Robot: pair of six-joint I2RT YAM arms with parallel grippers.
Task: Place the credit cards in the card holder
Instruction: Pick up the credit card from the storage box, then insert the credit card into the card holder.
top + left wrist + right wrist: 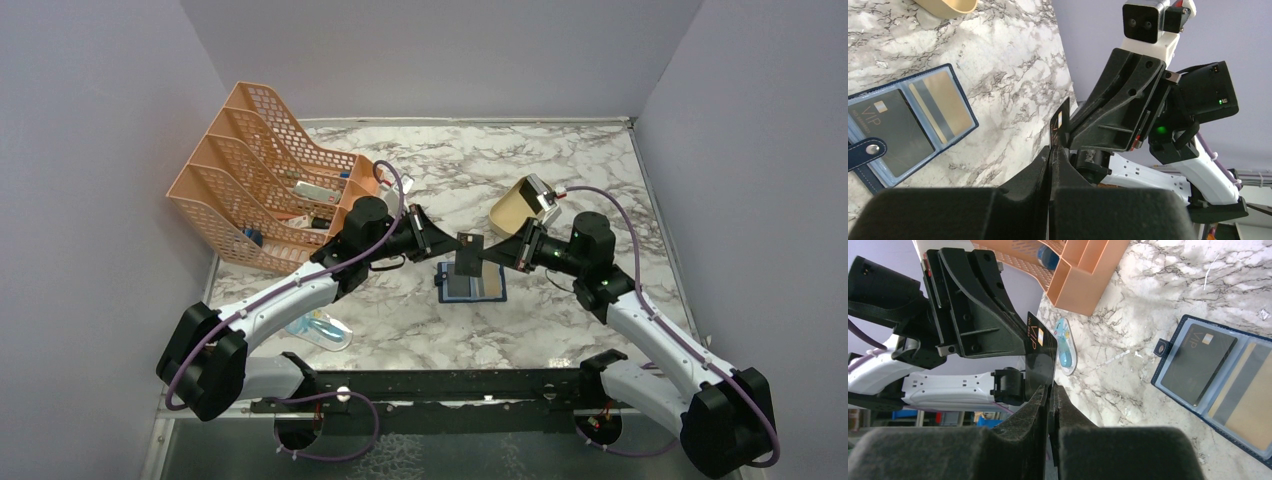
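Observation:
A dark grey VIP credit card (468, 256) stands on edge in the air between both grippers. My left gripper (448, 243) is shut on its left end, and my right gripper (492, 255) is just opening at its right end. In the left wrist view the card (1060, 125) rises from my shut left gripper (1051, 150). In the right wrist view the card (1041, 352) rises from my slightly open right gripper (1051, 387). The navy card holder (472, 300) lies open on the table just below. Its pockets hold another dark VIP card (890, 132) and a gold card (945, 110).
An orange mesh file rack (265, 170) stands at the back left. A tan oval tray (513, 207) sits behind my right gripper. A blue-patterned packet (320, 330) lies near my left arm's base. Grey walls close in the marble table.

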